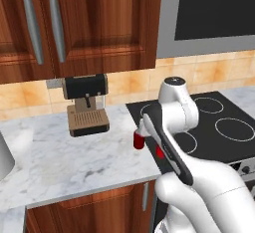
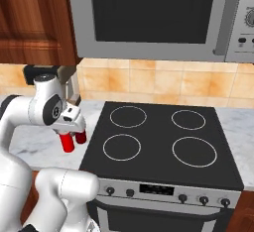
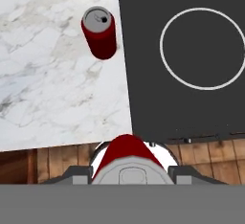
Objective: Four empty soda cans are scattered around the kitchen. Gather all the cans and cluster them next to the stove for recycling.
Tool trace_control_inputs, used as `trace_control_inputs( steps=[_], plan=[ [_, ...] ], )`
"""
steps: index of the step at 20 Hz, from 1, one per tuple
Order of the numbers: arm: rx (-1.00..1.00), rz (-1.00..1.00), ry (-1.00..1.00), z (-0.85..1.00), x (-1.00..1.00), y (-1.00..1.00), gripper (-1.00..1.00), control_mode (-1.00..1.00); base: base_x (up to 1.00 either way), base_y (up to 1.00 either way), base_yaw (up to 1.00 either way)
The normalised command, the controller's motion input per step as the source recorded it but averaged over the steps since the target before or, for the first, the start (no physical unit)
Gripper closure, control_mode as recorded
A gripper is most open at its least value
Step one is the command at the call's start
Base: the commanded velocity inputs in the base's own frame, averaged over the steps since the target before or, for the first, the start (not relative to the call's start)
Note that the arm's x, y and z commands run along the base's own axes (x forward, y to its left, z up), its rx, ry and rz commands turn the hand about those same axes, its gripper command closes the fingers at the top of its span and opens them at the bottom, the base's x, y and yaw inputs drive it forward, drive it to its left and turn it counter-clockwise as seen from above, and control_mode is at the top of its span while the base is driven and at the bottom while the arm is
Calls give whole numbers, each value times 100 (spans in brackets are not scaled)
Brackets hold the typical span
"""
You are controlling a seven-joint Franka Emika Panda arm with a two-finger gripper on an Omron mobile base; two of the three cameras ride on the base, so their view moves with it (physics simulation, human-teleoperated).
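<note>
At the stove's [image 2: 163, 142] left edge you have a can in hand.
Your gripper [image 2: 68, 136] clamps one can [image 2: 67, 143]; another can [image 3: 99, 31] stands upper left on the counter [image 3: 52, 89], just beside the cooktop.

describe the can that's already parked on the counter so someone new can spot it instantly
Find the stove, the black cooktop with white burner rings, and go to its left edge, where the marble counter begins. A small red can with a silver-grey top stands upright there, close beside the cooktop. Unlike the other red can, which the gripper holds, this one stands free.
</note>
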Motion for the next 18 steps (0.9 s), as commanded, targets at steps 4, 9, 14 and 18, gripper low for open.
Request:
trace_control_inputs(
  steps=[4,9,14,18],
  plan=[
    [0,-2,-3,-15,12,4,100,-100,0,0,0],
    [0,0,-1,-32,4,25,100,-100,0,0,0],
    [0,-1,-3,-35,18,6,100,-100,0,0,0],
    [0,0,0,-8,23,0,100,-100,0,0,0]
  ],
)
